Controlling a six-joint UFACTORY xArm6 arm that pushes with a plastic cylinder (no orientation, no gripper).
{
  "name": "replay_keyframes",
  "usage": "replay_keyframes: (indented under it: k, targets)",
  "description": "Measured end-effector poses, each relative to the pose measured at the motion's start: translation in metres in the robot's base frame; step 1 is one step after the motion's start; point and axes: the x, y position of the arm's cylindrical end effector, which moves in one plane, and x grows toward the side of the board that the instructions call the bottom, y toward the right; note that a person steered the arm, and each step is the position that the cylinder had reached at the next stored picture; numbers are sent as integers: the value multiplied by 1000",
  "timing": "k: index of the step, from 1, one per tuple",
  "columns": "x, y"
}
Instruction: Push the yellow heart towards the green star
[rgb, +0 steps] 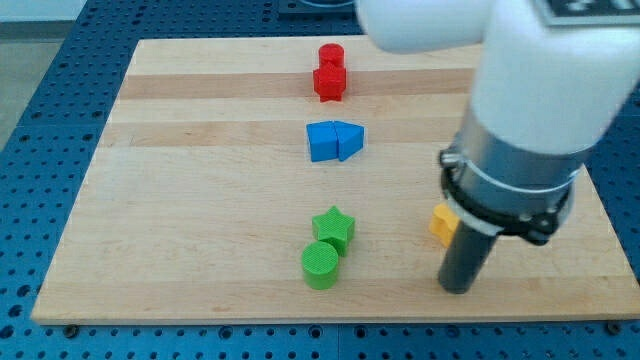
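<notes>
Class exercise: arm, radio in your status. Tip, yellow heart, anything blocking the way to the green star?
My tip down, just right of the yellow heart. Heart partly hidden behind the arm. Green star to its left, green cylinder touching it. Nothing between heart and star.

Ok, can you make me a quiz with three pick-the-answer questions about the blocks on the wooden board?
1. Where is the green star?
A. touching the green cylinder, just above it
B. at the view's top edge
C. under the arm

2. How many red blocks are there?
A. none
B. two
C. five

3. How much of the yellow block shows?
A. all of it
B. none of it
C. only part, the arm covers the rest

Answers:
1 A: the star leans against the cylinder near the view's bottom.
2 B: two red blocks sit together at the view's top.
3 C: only its left part shows; my tip is just below it, to its right.
</notes>
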Motion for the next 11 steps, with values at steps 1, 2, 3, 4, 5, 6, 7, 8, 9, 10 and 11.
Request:
replay_keyframes:
  k: [1,2,3,4,5,6,7,8,9,10,11]
  targets:
    - [-10,1]
    - [-50,1]
    - [-51,2]
    - [-18,43]
    - [-43,71]
    - [-78,67]
    - [-94,64]
    - [-115,54]
    - [-112,45]
    - [-90,17]
    - [-53,-4]
